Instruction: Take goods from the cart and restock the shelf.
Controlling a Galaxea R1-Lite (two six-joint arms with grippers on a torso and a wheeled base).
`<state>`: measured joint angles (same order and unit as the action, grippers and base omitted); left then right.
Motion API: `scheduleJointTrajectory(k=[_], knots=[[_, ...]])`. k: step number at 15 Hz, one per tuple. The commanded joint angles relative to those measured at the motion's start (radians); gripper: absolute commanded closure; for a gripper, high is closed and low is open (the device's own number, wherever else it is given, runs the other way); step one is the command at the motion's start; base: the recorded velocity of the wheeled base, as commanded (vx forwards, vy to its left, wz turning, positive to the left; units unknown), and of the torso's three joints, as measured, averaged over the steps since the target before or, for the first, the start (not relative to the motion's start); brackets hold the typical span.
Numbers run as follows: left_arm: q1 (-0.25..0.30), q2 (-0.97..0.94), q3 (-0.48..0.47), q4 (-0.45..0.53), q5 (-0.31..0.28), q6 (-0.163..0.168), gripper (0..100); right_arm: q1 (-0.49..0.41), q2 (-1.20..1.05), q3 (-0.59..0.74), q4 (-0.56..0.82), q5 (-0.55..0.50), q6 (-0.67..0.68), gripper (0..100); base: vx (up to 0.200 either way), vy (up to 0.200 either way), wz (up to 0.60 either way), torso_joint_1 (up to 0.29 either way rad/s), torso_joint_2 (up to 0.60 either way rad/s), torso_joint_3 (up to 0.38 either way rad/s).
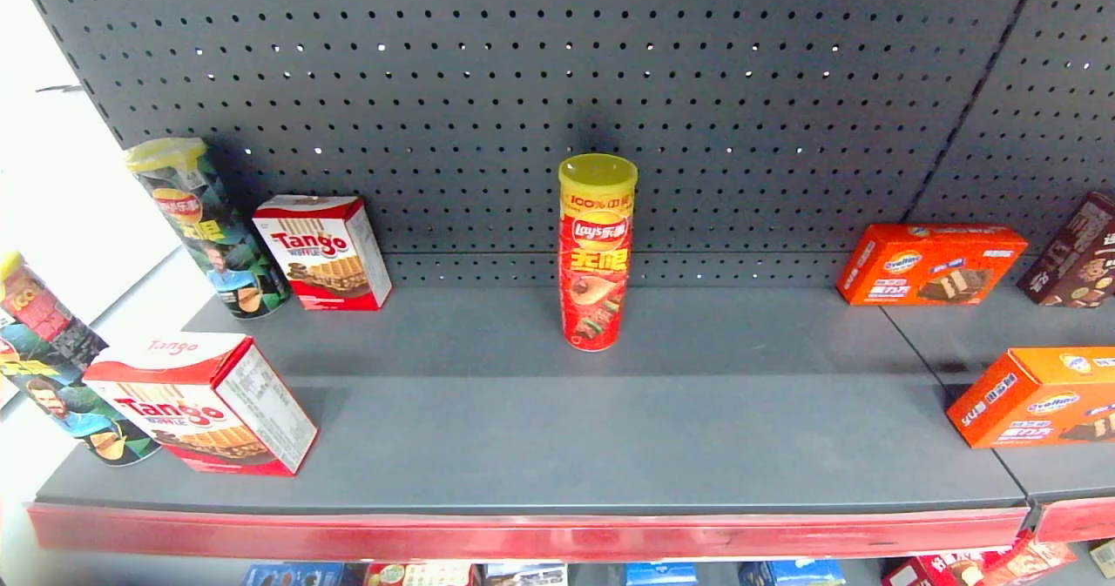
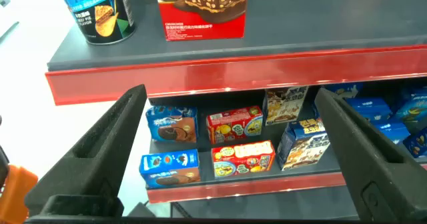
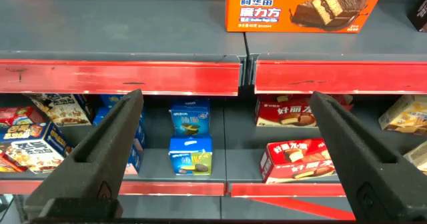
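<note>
**Both grippers open in front of the shelf**

The shelf carried a red can, upright near its middle and close to the pegboard. At the back left a dark can stood with a wafer box just beside it; nearer the front edge a second wafer box stood beside another can. To the right an orange box lay at the back; a second orange box sat nearer the front, and a brown box stood at the right edge.

The left gripper was spread wide with nothing between its fingers, level with the shelf's red front strip; past it a lower shelf held small boxes. The right gripper was likewise wide apart and empty, facing the red strip below an orange box.
</note>
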<state>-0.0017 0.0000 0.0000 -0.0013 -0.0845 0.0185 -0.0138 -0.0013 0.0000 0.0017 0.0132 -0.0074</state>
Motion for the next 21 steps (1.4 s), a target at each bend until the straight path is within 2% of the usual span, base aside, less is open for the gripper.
scheduleJointTrajectory(k=[1, 12, 21], knots=[[0.000, 0.000, 0.000, 0.000, 0.000, 0.000, 0, 0.000, 0.001, 0.000, 0.000, 0.001, 0.000, 0, 0.000, 0.000, 0.00, 0.000, 0.00, 0.000], [0.000, 0.000, 0.000, 0.000, 0.000, 0.000, 0, 0.000, 0.001, 0.000, 0.000, 0.001, -0.009, 0, 0.000, 0.000, 0.60, 0.002, 0.00, 0.002], [-0.001, 0.000, 0.000, 0.000, -0.003, 0.001, 0, 0.000, 0.001, 0.000, 0.000, -0.001, -0.008, 0, 0.000, 0.000, 0.00, 0.000, 0.00, 0.000]])
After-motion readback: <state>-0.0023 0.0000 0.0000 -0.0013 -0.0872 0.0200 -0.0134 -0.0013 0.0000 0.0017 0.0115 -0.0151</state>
